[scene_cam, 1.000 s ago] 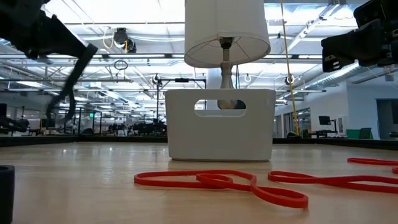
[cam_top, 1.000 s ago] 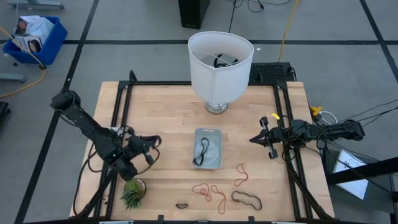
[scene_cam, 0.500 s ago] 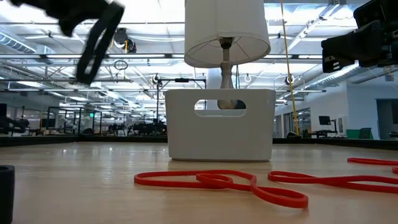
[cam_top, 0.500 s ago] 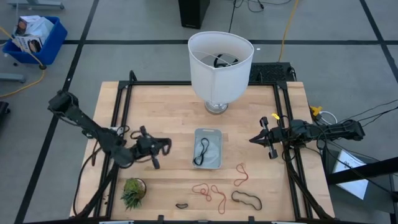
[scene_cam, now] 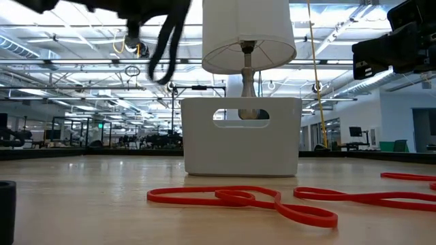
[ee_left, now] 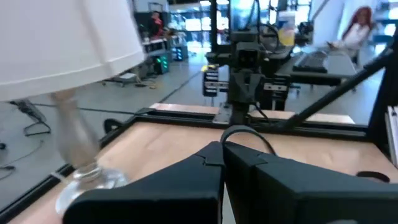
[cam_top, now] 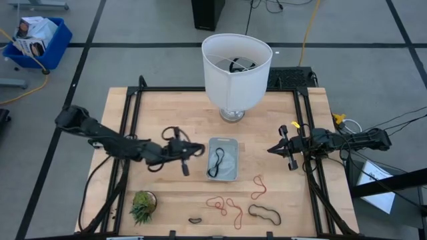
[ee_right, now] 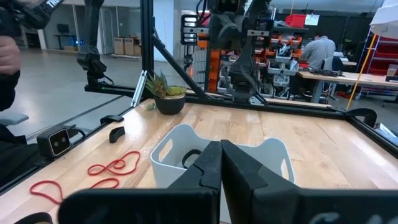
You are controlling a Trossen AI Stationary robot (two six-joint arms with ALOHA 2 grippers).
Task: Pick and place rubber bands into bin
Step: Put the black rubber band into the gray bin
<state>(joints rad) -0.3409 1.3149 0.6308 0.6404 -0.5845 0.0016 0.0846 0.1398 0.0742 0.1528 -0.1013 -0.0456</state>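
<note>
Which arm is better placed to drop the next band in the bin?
Left. The left gripper is right beside the bin, with its fingers shut on a dark rubber band that hangs from them. The right gripper is shut and empty, near the table's right rail.

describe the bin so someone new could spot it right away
Start at the tall white lamp at the table's far edge; the bin sits just in front of its base. It is the only pale shallow tray, holding one dark rubber band.
</note>
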